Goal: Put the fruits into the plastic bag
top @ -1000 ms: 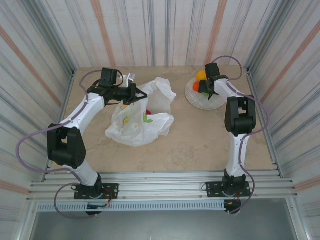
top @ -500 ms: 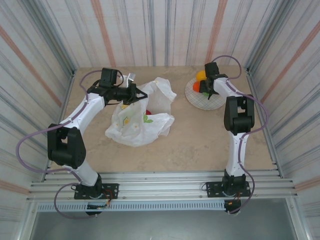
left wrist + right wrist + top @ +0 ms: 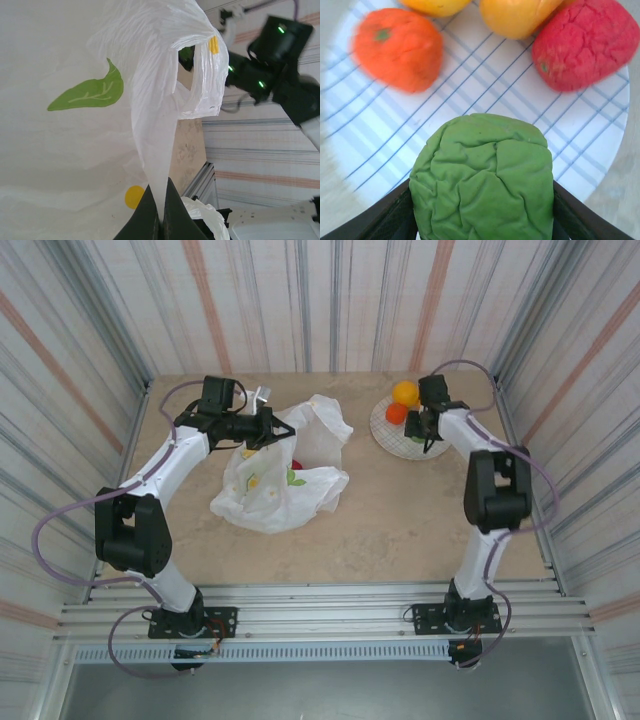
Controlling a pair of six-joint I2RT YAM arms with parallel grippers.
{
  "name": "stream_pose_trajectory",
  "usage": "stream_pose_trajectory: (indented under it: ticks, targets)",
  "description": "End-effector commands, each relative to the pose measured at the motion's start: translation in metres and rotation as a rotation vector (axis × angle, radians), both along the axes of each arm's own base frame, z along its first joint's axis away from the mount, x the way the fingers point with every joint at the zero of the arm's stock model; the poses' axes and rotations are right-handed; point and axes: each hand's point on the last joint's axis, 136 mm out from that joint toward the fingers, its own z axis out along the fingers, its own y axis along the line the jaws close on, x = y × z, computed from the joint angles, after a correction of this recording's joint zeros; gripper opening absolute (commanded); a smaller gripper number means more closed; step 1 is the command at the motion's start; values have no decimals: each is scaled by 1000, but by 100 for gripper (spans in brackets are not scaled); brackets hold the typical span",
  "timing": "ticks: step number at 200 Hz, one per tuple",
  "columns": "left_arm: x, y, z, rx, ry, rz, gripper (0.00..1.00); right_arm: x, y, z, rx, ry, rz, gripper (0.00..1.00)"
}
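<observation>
The plastic bag (image 3: 280, 485) lies crumpled at the table's left middle, white with lemon and leaf prints. My left gripper (image 3: 272, 430) is shut on a bunched fold of the bag (image 3: 100, 140) and holds its rim up; in the left wrist view the gripper (image 3: 162, 217) pinches the film between closed fingers. A red fruit (image 3: 296, 466) shows inside the bag. At the back right, my right gripper (image 3: 482, 200) has a wrinkled green fruit (image 3: 485, 175) between its fingers, both touching its sides, over the checked plate (image 3: 470, 85). An orange fruit (image 3: 397, 47), a yellow one (image 3: 517, 15) and a red one (image 3: 585, 45) lie on that plate.
The round checked plate (image 3: 384, 435) sits near the back right corner, with the orange (image 3: 396, 412) and the yellow fruit (image 3: 405, 391) on its far side. Striped walls close in the table on three sides. Bare tabletop lies between bag and plate.
The right arm's elbow has swung right and its wrist has shifted off the orange and yellow fruits. Its jaws have narrowed onto the green fruit. The left arm and bag have not moved.
</observation>
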Motion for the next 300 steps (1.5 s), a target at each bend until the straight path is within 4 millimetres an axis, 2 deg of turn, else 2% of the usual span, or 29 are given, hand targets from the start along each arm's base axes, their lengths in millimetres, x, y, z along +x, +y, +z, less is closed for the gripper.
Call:
stream_pose_trajectory:
  ticks: [1, 18, 39, 52, 68, 109, 143, 188, 242, 300]
  targets:
    - [-4, 1, 8, -24, -3, -9, 0, -31, 48, 50, 239, -135, 79, 58]
    - [-4, 0, 9, -27, -5, -10, 0, -68, 80, 57, 350, -159, 146, 58]
    - [-6, -2, 11, -33, -7, -17, 0, -108, 116, 51, 438, -149, 211, 58]
    - [-8, -4, 13, -35, -13, -22, 0, -123, 133, 47, 514, -146, 234, 58]
    - [-9, -4, 14, -33, -21, -23, 0, -131, 149, 44, 592, -164, 240, 58]
    - [-11, -7, 16, -32, -28, -33, 0, -129, 180, 27, 706, -141, 191, 57]
    - [-12, -8, 16, -33, -30, -36, 0, -128, 217, 17, 799, -108, 177, 57]
    - [-12, -9, 16, -33, -30, -39, 0, -120, 265, 19, 934, -105, 159, 59]
    - [-13, -10, 16, -34, -29, -42, 0, -117, 313, 5, 1014, -22, 157, 63]
    - [-13, -10, 15, -35, -25, -41, 0, -135, 358, -3, 1046, 93, 230, 69]
